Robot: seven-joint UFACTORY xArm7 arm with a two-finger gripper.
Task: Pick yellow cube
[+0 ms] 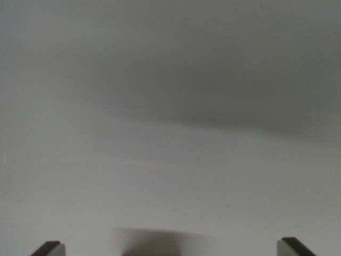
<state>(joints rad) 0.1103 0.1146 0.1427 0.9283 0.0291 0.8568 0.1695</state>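
Note:
No yellow cube shows in the wrist view. Only the tips of my gripper [170,248] appear at the bottom corners. One dark fingertip [49,248] sits at the wrist view's left and the other at the wrist view's right, far apart, with nothing between them. The gripper is open over a plain pale grey surface [170,176].
A blurred dark shadow [160,242] lies on the surface between the fingertips at the bottom edge. The upper part of the view is a darker grey, blurred band [224,80]. No other objects or edges can be made out.

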